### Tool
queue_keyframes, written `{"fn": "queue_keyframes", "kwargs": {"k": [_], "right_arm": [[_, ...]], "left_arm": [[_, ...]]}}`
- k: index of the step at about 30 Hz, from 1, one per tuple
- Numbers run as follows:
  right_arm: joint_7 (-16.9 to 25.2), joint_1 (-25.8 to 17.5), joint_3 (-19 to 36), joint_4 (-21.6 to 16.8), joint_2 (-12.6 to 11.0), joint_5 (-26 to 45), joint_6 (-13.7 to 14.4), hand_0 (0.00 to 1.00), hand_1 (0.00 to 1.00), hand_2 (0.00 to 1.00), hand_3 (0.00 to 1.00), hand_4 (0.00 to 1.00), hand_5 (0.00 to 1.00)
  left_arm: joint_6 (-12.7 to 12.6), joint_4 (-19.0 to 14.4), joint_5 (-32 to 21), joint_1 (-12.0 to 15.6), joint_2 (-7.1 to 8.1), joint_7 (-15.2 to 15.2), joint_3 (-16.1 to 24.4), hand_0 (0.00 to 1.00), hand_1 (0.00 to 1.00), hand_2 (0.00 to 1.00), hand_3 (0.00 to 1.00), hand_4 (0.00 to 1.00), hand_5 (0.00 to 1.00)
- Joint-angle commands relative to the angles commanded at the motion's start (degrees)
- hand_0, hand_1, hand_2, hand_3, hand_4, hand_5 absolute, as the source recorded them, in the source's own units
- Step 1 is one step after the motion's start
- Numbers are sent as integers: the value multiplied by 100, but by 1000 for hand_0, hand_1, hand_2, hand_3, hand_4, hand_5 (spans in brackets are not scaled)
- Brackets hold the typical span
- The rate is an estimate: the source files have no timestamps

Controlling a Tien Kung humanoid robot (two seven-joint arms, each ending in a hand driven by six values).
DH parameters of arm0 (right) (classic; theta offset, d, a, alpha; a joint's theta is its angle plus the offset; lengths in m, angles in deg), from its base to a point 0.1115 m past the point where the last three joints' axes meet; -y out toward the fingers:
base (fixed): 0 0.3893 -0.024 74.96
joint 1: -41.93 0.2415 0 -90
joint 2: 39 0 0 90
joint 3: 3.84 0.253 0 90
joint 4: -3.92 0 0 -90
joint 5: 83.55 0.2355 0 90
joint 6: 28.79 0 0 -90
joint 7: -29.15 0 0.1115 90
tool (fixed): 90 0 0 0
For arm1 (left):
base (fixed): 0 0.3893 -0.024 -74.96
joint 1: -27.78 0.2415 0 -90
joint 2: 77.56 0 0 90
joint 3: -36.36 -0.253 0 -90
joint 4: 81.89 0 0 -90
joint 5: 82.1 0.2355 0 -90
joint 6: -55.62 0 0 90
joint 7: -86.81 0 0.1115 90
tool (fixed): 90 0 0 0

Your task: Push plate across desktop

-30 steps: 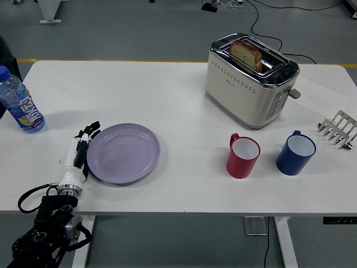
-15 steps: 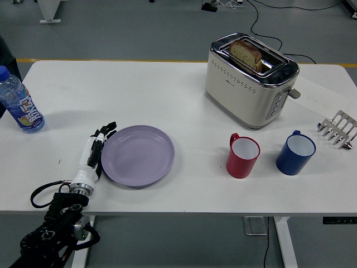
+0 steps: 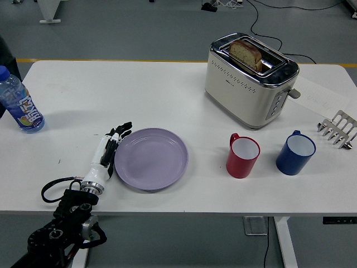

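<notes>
Near the table's front edge, the left hand lies edge-on against the plate's left rim, fingers straight and gripping nothing. Hand and plate have slid rightward together since a second ago, so the push is progressing. The plate is lilac, round and empty; farther right stands a red mug.

My left arm runs out of the picture at the lower left corner, so its upper part is cut off. A dark shape at the left edge, above the water bottle, is cropped too far to identify. The bottle's label print is too small to read. Cables on the floor leave past the top edge.
</notes>
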Motion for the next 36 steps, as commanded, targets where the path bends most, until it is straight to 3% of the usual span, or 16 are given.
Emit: {"fn": "queue_keyframes", "kwargs": {"k": [36], "right_arm": [[-18, -14, 57, -7, 0, -95, 1, 703, 670, 779, 633, 477, 403]], "left_arm": [[51, -112, -158, -82, 0, 56, -736, 852, 862, 873, 786, 458, 998]]}}
